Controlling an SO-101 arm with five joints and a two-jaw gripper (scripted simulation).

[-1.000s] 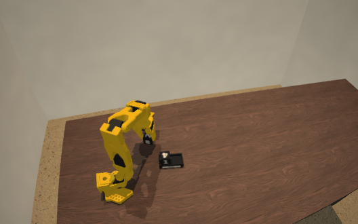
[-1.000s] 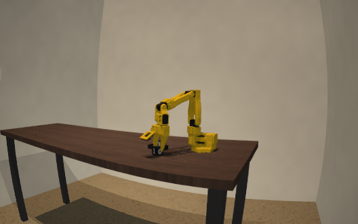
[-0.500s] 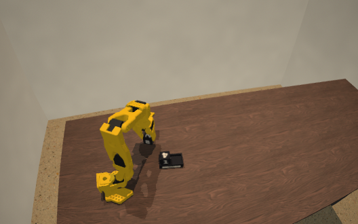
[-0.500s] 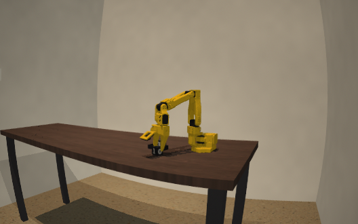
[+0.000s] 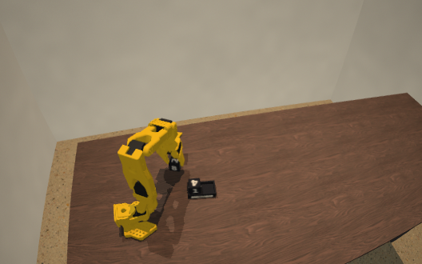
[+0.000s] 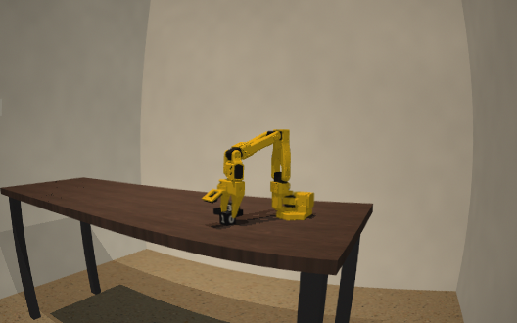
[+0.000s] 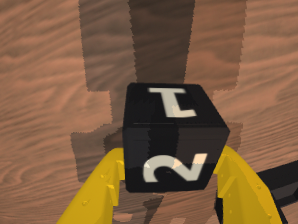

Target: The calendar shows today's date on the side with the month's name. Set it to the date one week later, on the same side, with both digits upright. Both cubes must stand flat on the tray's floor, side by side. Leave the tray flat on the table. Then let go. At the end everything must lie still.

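My gripper (image 5: 176,160) (image 6: 229,213) (image 7: 172,156) is just open, its fingers close along two sides of a black number cube (image 5: 174,165) (image 6: 226,219) (image 7: 175,160). The cube is low at the table; any gap beneath it is too small to tell. In the wrist view its white 1 is on the far face and its 2 on the near face. The black tray (image 5: 214,189) (image 7: 286,189) lies flat on the table, right of the gripper in the top view. The other cube (image 5: 194,186) stands in the tray's left half, a 4 on top and a 1 in front; the tray's right half is empty.
The brown table (image 5: 280,172) (image 6: 147,210) carries the yellow arm's base (image 5: 133,224) (image 6: 294,206), left of the tray in the top view. The arm's shadow falls over the table around the cube and between base and tray.
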